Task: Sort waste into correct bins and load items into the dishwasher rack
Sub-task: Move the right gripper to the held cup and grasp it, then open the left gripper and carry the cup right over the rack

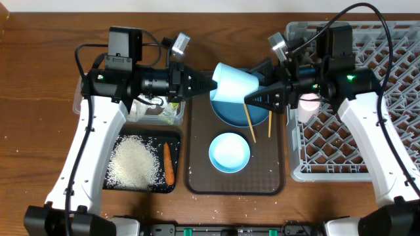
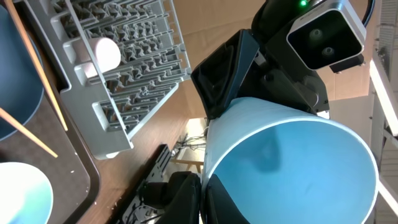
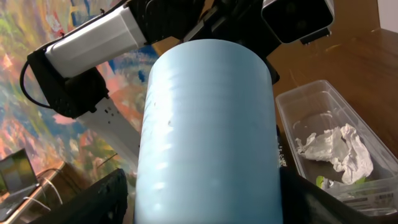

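Light-blue cup [image 1: 235, 84] midair: left gripper [image 1: 211, 83] clamped on its wall, right gripper [image 1: 249, 99] straddling it, grip unclear. Pink cup [image 1: 308, 103] racked; dark-blue plate [image 1: 228, 115], bowl [image 1: 230, 152], chopsticks [image 1: 249, 122] remain.

light-blue cup [image 1: 235, 82] sideways, apparently over plate [image 1: 230, 115]

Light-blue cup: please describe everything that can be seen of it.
The light-blue cup is a faintly ridged tumbler without handle, plastic by its look, and empty. It lies on its side in the air above the brown tray. The left gripper pinches its rim; the right gripper has a finger on each side of it, contact unclear.
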Robot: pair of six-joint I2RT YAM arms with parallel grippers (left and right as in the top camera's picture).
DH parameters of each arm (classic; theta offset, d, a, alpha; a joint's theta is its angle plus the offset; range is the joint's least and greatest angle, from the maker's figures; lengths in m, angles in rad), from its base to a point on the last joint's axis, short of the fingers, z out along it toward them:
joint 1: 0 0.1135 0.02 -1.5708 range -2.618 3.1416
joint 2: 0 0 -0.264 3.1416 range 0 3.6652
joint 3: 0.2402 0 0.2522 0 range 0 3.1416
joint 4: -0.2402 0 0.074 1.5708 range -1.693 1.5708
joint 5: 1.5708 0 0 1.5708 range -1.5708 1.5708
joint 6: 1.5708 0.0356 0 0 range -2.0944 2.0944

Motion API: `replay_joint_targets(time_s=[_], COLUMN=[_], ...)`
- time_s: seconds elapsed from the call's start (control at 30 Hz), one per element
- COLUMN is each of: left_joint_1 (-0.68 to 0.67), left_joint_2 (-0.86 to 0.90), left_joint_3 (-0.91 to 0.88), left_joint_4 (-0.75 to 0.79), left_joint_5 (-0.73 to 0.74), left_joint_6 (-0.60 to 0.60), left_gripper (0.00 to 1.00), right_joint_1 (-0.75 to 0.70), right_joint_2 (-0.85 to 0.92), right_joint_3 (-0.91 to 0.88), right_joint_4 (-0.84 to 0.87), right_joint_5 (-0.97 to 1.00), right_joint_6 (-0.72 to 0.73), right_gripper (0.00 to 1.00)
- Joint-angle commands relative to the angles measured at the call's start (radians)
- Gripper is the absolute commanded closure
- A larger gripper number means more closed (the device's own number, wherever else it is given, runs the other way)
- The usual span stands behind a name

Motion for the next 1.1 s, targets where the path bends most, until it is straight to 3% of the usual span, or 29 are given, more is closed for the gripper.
replay_joint_targets(time_s=[0.0, 0.17, 0.37, 0.43, 0.6, 0.63, 0.7, 0.8, 0.97, 1.07], left_joint_1=[-0.002, -0.002, -0.002, -0.002, -0.002, -0.002, -0.002, -0.002, -0.002, -0.002], left_joint_2=[0.003, 0.003, 0.003, 0.003, 0.003, 0.003, 0.003, 0.003, 0.003, 0.003], left_joint_3=[0.008, 0.008, 0.008, 0.008, 0.008, 0.008, 0.008, 0.008, 0.008, 0.008], left_joint_4=[-0.002, -0.003, -0.005, -0.032, -0.131, -0.139, -0.159, -0.183, -0.187, -0.205], left_joint_5=[-0.013, -0.023, -0.047, -0.097, -0.359, -0.405, -0.504, -0.609, -0.682, -0.719], left_joint_6=[0.019, 0.019, 0.033, 0.073, 0.087, 0.087, 0.087, 0.086, 0.087, 0.086], left_gripper=[0.94, 0.93, 0.83, 0.74, 0.69, 0.66, 0.49, 0.36, 0.26, 0.21], right_joint_1=[0.029, 0.031, 0.023, 0.012, -0.031, -0.041, -0.062, -0.092, -0.145, -0.195], right_joint_2=[-0.01, -0.01, -0.01, -0.01, -0.01, -0.01, -0.01, -0.01, -0.012, -0.012], right_joint_3=[0.015, 0.015, 0.015, 0.015, 0.015, 0.015, 0.015, 0.015, 0.015, 0.015], right_joint_4=[0.0, 0.001, 0.034, 0.068, 0.117, 0.114, 0.107, 0.101, 0.008, -0.139], right_joint_5=[-0.029, -0.016, 0.021, 0.064, 0.186, 0.196, 0.196, 0.199, 0.298, 0.491], right_joint_6=[0.0, 0.0, 0.021, 0.092, 0.237, 0.244, 0.256, 0.274, 0.291, 0.29], right_gripper=[0.31, 0.44, 0.47, 0.47, 0.48, 0.48, 0.49, 0.5, 0.51, 0.52])
